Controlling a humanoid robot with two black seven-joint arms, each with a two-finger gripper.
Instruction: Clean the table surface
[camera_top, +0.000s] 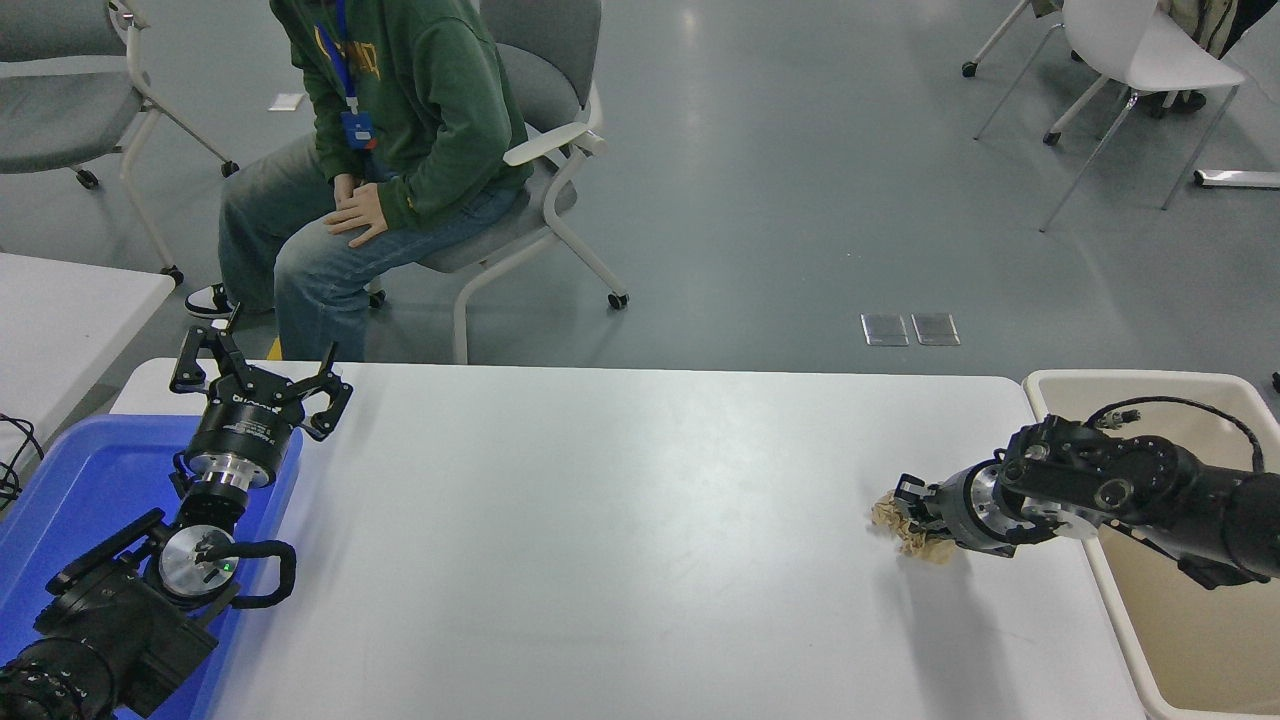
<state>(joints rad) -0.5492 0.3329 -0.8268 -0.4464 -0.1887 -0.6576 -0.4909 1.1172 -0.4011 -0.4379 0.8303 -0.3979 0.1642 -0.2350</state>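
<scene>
The table surface (620, 520) is a wide white top. Near its right end lies a crumpled wad of brown paper (908, 530). My right gripper (912, 505) reaches in from the right, low over the table, and is shut on the wad, whose right part is hidden by the fingers. My left gripper (258, 385) stays parked at the far left with its fingers spread open and nothing between them.
A beige bin (1130, 384) stands off the table's right end, under my right arm. A blue tray (70, 480) sits at the left under my left arm. A person in a green hoodie (420, 90) sits on a wheeled chair beyond the far edge.
</scene>
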